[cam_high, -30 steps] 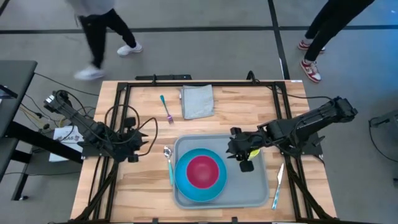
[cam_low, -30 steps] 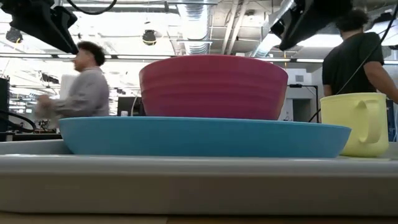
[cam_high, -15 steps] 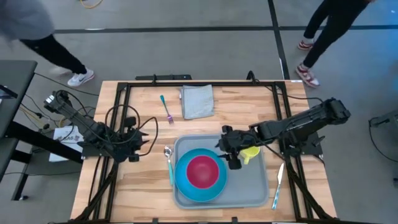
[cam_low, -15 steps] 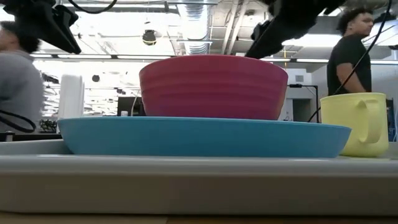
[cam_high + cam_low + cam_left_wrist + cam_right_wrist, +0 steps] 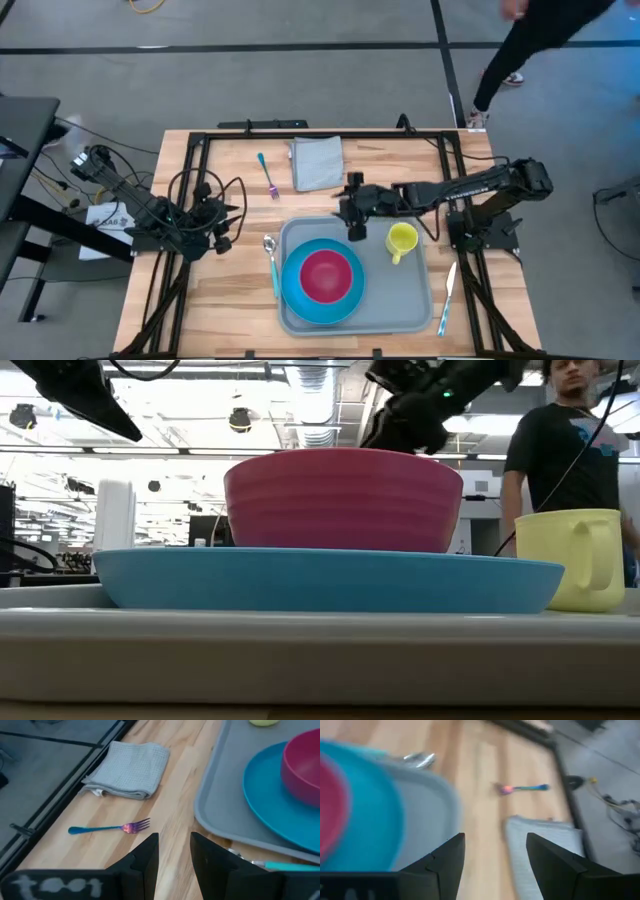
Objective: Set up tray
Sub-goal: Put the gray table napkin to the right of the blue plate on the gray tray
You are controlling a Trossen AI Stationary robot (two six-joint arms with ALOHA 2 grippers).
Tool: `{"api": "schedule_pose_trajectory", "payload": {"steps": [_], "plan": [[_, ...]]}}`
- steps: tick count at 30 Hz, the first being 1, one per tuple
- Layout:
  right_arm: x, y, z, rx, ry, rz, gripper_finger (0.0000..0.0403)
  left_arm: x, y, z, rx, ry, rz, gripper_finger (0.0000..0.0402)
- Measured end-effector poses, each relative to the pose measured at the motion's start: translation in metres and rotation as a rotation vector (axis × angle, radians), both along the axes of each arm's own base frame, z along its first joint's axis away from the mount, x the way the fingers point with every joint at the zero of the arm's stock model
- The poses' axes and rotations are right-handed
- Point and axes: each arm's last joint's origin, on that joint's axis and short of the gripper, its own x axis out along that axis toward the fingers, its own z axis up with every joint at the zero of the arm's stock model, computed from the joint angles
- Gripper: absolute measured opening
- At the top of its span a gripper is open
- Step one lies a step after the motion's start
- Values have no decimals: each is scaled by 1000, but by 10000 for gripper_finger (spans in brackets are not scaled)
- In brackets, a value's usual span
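- Now right gripper (image 5: 352, 207) hovers over the table just past the tray's (image 5: 415, 300) far edge, fingers spread, holding nothing
- tray sits at the table's near middle, carrying blue plate (image 5: 295, 295), pink bowl (image 5: 326, 275), yellow mug (image 5: 401, 239)
- left gripper (image 5: 173, 855) waits at table's left side, fingers slightly apart, empty
- napkin (image 5: 317, 163) and fork (image 5: 268, 176) lie beyond the tray

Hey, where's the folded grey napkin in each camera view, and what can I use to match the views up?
High view: napkin on the wood at the table's far edge, beyond the tray.
Low view: not in it; bowl and plate fill the picture.
Left wrist view: napkin beyond the fork.
Right wrist view: napkin on the table, partly behind the right-hand finger, blurred.
Shared landmark: the teal-handled fork, lying beside the napkin in all three views that show it.
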Motion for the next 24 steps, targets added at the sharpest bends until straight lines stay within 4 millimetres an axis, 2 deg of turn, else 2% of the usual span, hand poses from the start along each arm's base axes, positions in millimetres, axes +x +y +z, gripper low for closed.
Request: {"api": "schedule_pose_trajectory", "payload": {"steps": [4, 8, 14, 18, 24], "plan": [[1, -20, 1, 13, -21, -69, 199, 0, 0, 0, 12, 9, -8, 103], [0, -40, -1, 110, -26, -127, 197, 0, 0, 0, 12, 9, -9, 103], [16, -57, -33, 173, 21, -113, 196, 0, 0, 0, 16, 9, -8, 103], [28, -68, -63, 148, 71, -119, 195, 0, 0, 0, 9, 7, -5, 103], [44, -83, -81, 150, 115, -151, 194, 0, 0, 0, 3, 5, -5, 103]]}}
